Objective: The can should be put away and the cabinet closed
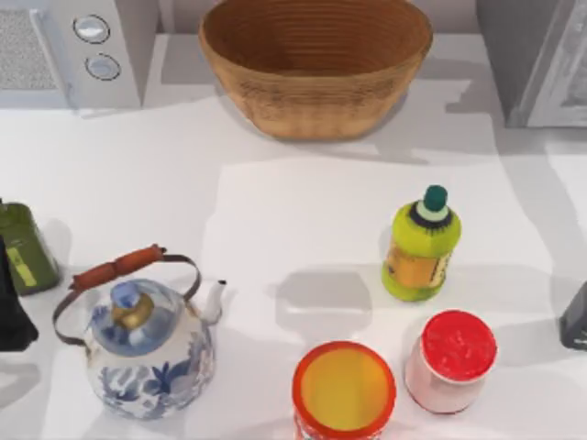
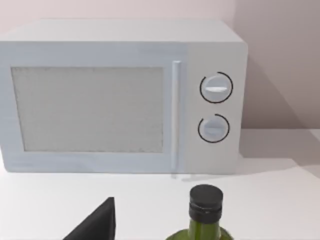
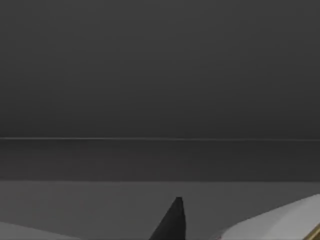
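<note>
My left arm sits at the left edge of the white table (image 1: 275, 211), and I can see a dark bit of my left gripper (image 1: 13, 307) there. One black finger (image 2: 97, 222) pokes up in the left wrist view, so I cannot tell if that gripper is apart or together. Just beside it stands a green bottle (image 1: 26, 247) with a black cap, and behind that is a pale microwave (image 2: 120, 95) with two round knobs. My right arm sits at the right edge of the table, where a dark bit of my right gripper (image 1: 575, 318) peeks in. I cannot tell if it is apart or together either. The right wrist view is dark. The can (image 1: 344, 391) stands upright at the near edge of the table, in the middle. It is orange with a yellow top. Just beside it on the right is a red-lidded jar (image 1: 451, 359). Behind the jar stands a yellow-green bottle (image 1: 421, 246) with a dark green cap. A blue and white teapot (image 1: 147, 344) stands on the left side. A big woven basket (image 1: 315, 60) sits at the back. A grey cabinet (image 1: 541, 60) is in the back right corner.
</note>
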`<action>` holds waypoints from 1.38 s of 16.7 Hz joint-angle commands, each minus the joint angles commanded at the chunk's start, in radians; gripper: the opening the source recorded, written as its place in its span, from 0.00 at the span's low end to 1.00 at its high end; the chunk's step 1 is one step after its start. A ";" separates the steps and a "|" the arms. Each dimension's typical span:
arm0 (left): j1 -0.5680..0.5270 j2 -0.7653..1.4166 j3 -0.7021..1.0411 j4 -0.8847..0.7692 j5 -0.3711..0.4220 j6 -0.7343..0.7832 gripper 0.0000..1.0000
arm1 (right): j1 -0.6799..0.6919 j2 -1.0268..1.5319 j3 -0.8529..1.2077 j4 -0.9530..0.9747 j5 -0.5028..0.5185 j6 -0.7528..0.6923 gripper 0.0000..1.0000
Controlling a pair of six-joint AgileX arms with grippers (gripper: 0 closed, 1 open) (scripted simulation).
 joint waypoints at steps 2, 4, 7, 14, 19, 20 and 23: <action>0.000 0.000 0.000 0.000 0.000 0.000 1.00 | -0.008 0.088 0.097 -0.032 -0.006 -0.004 0.00; 0.000 0.000 0.000 0.000 0.000 0.000 1.00 | -0.018 0.203 0.235 -0.072 -0.015 -0.006 0.00; 0.000 0.000 0.000 0.000 0.000 0.000 1.00 | -0.036 0.377 0.503 -0.132 -0.031 -0.007 0.00; 0.000 0.000 0.000 0.000 0.000 0.000 1.00 | -0.072 0.668 0.920 -0.222 -0.066 0.000 0.00; 0.000 0.000 0.000 0.000 0.000 0.000 1.00 | -0.075 0.692 0.947 -0.229 -0.070 0.001 0.00; 0.000 0.000 0.000 0.000 0.000 0.000 1.00 | -0.075 0.692 0.947 -0.229 -0.070 0.001 0.00; 0.000 0.000 0.000 0.000 0.000 0.000 1.00 | -0.075 0.692 0.947 -0.229 -0.070 0.001 0.23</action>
